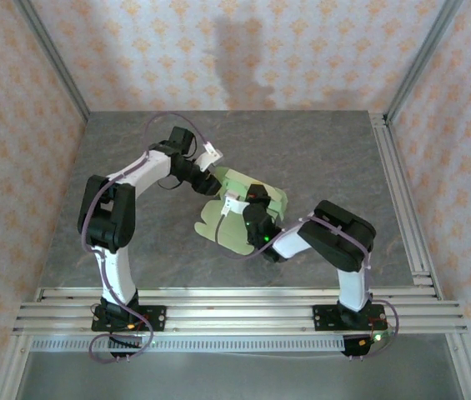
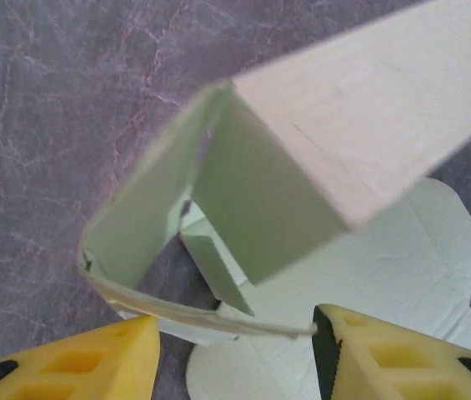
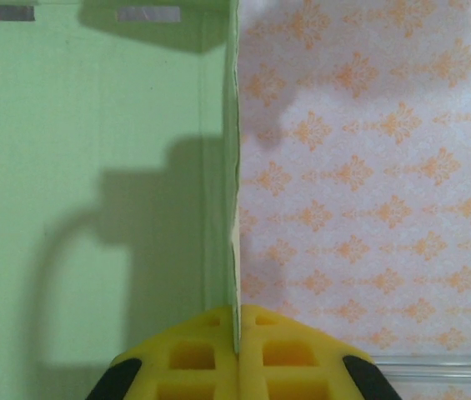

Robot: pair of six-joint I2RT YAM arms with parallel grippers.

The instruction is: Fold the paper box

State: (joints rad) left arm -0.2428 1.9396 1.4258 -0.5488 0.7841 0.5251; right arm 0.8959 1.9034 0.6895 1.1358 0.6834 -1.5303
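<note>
Paper box [image 1: 237,185] [image 2: 252,192] [image 3: 60,167] sits half-formed at the middle of the grey worktop [image 1: 327,150] [image 2: 52,125], some pale green panels raised and rounded flaps flat beneath. The right gripper [image 1: 253,202] [image 3: 237,321] is closed tight on the thin edge of one upright panel. The left gripper [image 1: 210,177] [image 2: 235,329] has its yellow fingers [image 2: 102,358] apart, with a bowed wall of the box between them; I cannot tell whether they press on it.

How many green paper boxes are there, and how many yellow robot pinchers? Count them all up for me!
Green paper box: 1
Yellow grippers: 2, the left gripper and the right gripper
Total: 3
</note>
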